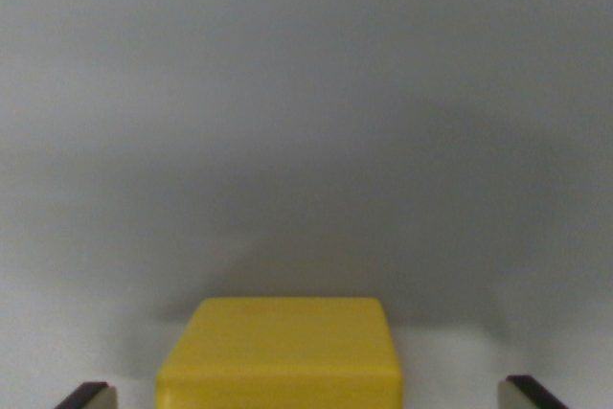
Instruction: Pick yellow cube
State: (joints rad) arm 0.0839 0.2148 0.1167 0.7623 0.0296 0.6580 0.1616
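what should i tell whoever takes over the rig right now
Gripper: open, jaws spread wide, one tip in each bottom corner of the wrist view, holding nothing.
Yellow cube: on the pale grey surface at the bottom centre of the view, between the jaws, a clear gap on both sides, a bit nearer the view's left tip.
Done: the gripper is lined up around the cube.
Left: close the jaws on the cube, then lift. Whether the jaws are low enough cannot be judged from this view.
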